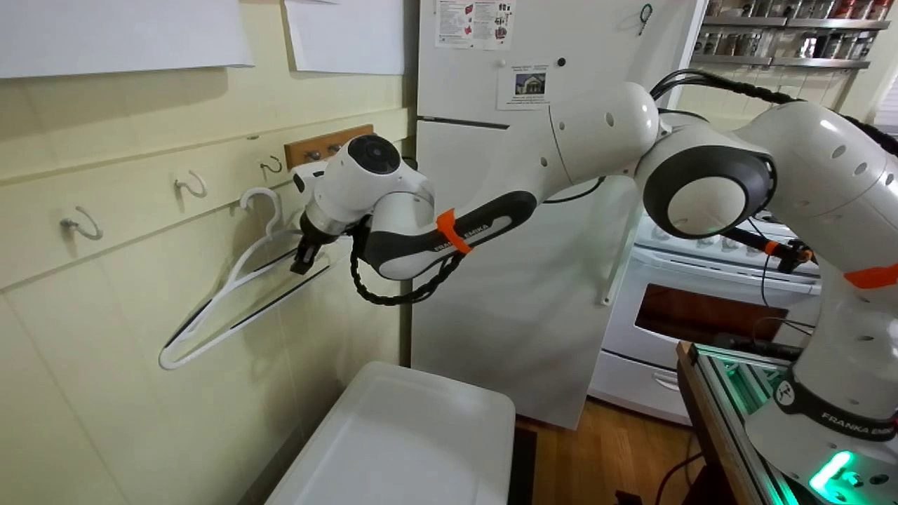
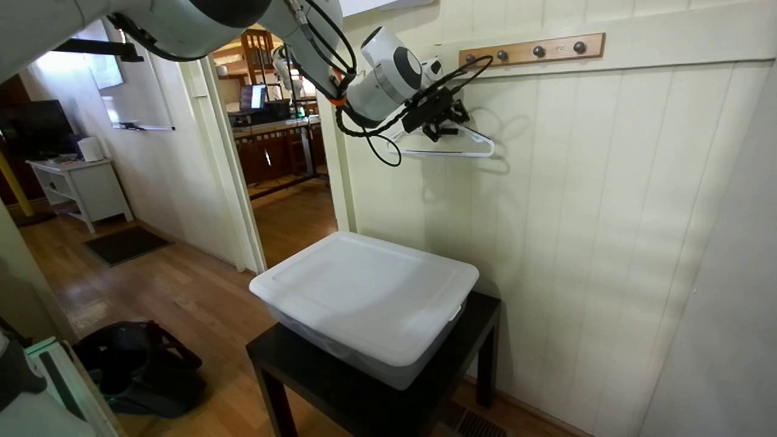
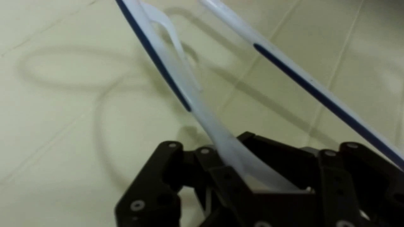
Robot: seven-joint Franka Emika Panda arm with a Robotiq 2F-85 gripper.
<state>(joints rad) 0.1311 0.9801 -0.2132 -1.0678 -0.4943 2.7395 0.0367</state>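
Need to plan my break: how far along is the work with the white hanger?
Done, it seems: the end effector is shut on the white hanger. In hand: holding it by the pale yellow wall, near the wall hooks. Left, probably: placing it and letting go; its own hook looks clear of the wall hooks, and the grip is closed.

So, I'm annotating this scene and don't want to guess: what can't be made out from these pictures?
Ends of the hanger, wrist view: cut off by the frame's edges.
Its upper middle, in an exterior view: hidden behind the pincer.
Contents of the box, in both exterior views: covered by the lid.
Lettering on notices, in an exterior view: too small to read.
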